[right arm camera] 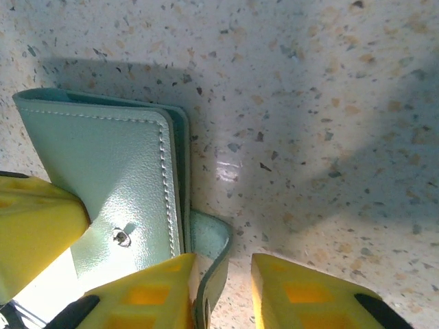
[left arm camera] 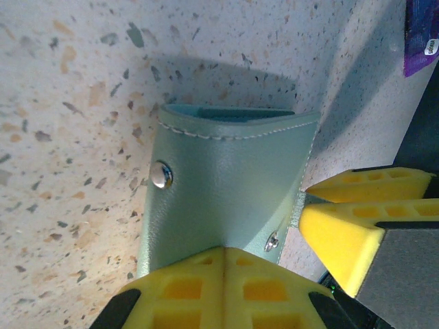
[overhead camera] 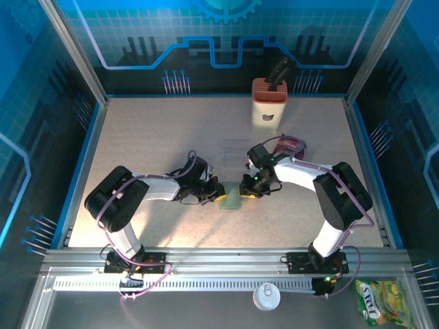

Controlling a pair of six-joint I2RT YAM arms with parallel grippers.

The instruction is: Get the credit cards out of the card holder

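This is a robot test cell in a lab. A speckled table [overhead camera: 151,137] stands between aluminium frame posts [overhead camera: 75,51] and blue printed wall panels [overhead camera: 309,27] showing a gear drawing [overhead camera: 226,8]. The left arm [overhead camera: 120,199] and the right arm [overhead camera: 339,192] are bolted to a metal rail [overhead camera: 219,260] at the near edge.

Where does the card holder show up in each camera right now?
Top external: card holder just below frame centre.
Left wrist: card holder mid-frame, reaching down to the bottom edge.
Right wrist: card holder in the left half.
Shared landmark: the white stitching along its edge, seen in both wrist views.
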